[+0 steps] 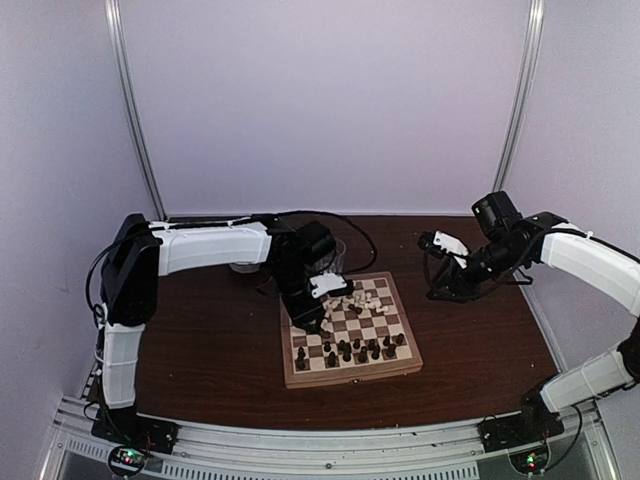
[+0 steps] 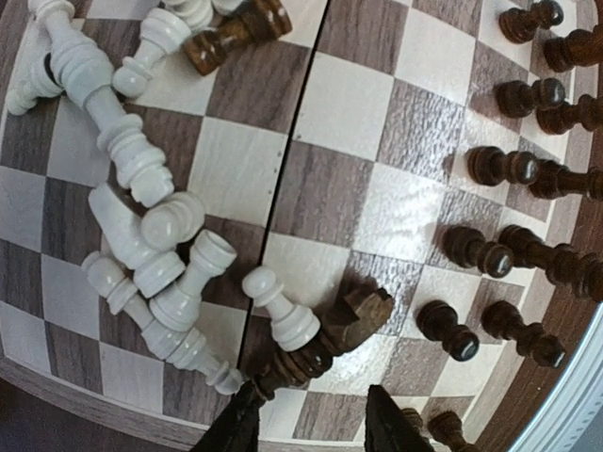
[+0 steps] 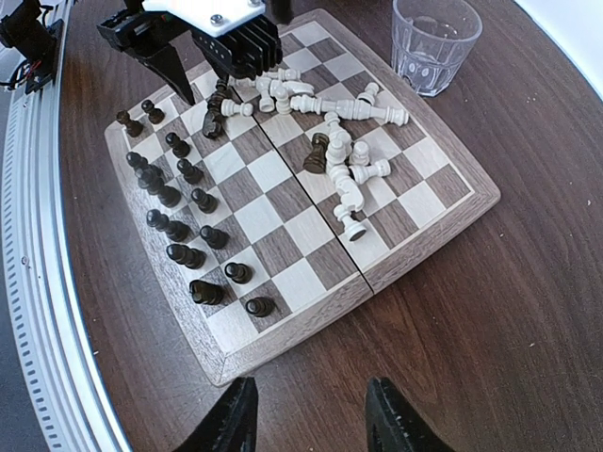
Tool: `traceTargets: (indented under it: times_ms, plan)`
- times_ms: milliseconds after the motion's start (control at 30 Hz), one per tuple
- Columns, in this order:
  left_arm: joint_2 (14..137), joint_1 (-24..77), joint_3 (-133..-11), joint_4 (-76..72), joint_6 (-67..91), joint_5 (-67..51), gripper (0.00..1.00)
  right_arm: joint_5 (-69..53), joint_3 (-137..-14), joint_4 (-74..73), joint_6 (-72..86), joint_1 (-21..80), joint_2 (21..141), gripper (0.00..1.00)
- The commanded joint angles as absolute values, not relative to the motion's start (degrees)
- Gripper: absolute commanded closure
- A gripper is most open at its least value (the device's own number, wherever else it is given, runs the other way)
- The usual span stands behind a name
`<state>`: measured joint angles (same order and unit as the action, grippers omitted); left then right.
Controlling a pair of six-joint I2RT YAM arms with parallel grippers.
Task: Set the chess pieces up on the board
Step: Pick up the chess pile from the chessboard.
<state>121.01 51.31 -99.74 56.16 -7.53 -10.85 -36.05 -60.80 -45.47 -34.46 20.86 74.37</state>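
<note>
The board lies mid-table. Dark chess pieces stand in two rows along its near side, also in the left wrist view and the right wrist view. White pieces lie in a heap on the far half. My left gripper is open low over the board's left side, its fingers either side of a fallen dark knight with a white pawn leaning on it. My right gripper is open and empty above the bare table, right of the board.
A clear drinking glass stands on the table behind the board, near the left arm. Another dark piece lies among the white heap. The aluminium rail runs along the table's near edge.
</note>
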Motion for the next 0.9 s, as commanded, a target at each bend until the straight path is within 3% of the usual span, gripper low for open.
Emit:
traceTargets:
  times_ms: [0,400,600,867]
  plan:
    - [122.8,51.1,-100.9,57.2,-11.1,-10.3,0.6,-37.0,-60.4,-46.3,-35.1,20.7,75.0,0.59]
    - [125.1,51.0,-100.7,57.1,-12.7,-9.5,0.64,-37.4,-60.6,-46.7,-35.4,20.7,75.5,0.59]
    - [124.3,51.1,-100.1,57.2,-12.8,-10.3,0.83,-37.5,-60.7,-46.8,-35.5,20.7,75.4,0.59]
    - [117.6,51.1,-98.9,56.9,-12.5,-13.6,0.95,-37.6,-61.1,-46.7,-35.0,20.7,75.1,0.59]
